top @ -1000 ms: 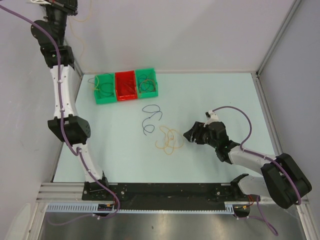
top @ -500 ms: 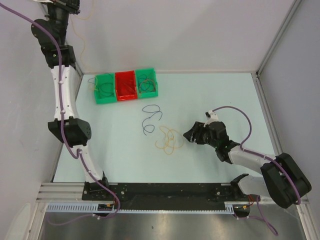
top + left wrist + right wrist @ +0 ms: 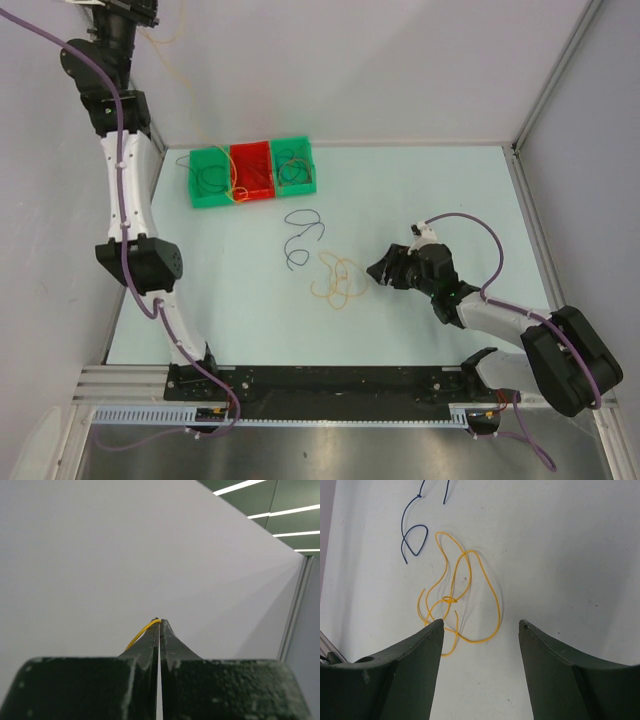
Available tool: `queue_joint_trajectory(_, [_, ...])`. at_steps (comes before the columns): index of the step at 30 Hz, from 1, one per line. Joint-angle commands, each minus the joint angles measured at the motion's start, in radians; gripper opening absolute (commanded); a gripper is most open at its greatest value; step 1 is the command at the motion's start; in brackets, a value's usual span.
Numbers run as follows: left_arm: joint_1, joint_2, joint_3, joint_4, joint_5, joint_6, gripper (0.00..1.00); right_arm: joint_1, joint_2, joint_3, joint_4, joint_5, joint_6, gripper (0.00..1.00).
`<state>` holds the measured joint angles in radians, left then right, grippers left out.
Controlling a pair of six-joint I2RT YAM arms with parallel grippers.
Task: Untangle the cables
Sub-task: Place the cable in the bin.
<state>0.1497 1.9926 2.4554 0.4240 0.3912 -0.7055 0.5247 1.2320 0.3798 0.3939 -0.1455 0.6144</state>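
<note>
- My left pincer is raised to the upper left corner of the top view, against the white wall. Its fingers are pressed flat together and pinch a yellow cable right at the tips.
- In the top view that cable shows as a faint line running down from the corner toward the left green bin. A yellow strand lies across that bin's right side.
- My right pincer sits low over the table, right of centre in the top view. Its fingers are spread wide with nothing between them.
- Just beyond its tips, in the middle of the right wrist view, lies a yellow tangle of several crossing loops with a small knot near their centre. I am not touching it.
- The dark blue cables curl at the upper left of that view, just beside the tangle but apart from it.
- The red bin and the right green bin stand in a row with the left one, in the upper left part of the table. Thin dark loops lie in both green ones.
</note>
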Motion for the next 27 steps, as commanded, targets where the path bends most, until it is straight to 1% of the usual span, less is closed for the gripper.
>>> queue_joint_trajectory(1, [-0.004,0.047,-0.010,0.006,-0.021,0.058,0.00,-0.008,-0.006,-0.001,0.045,-0.006,0.007,0.66])
queue_joint_trajectory(6, [-0.002,0.087,0.007,0.004,-0.038,0.084,0.00,-0.015,0.003,-0.001,0.051,-0.017,0.008,0.66])
queue_joint_trajectory(12, [0.002,0.080,0.013,0.045,-0.026,0.063,0.00,-0.023,0.015,0.001,0.059,-0.026,0.012,0.66])
queue_joint_trajectory(17, [0.001,0.094,0.013,0.053,-0.037,0.075,0.00,-0.026,0.018,0.004,0.060,-0.031,0.013,0.66])
queue_joint_trajectory(25, [-0.010,0.193,-0.038,0.102,0.038,0.009,0.00,-0.028,0.021,0.005,0.063,-0.035,0.018,0.66])
queue_joint_trajectory(27, [-0.030,0.216,-0.044,0.095,0.044,0.023,0.00,-0.028,0.020,0.007,0.063,-0.037,0.019,0.66])
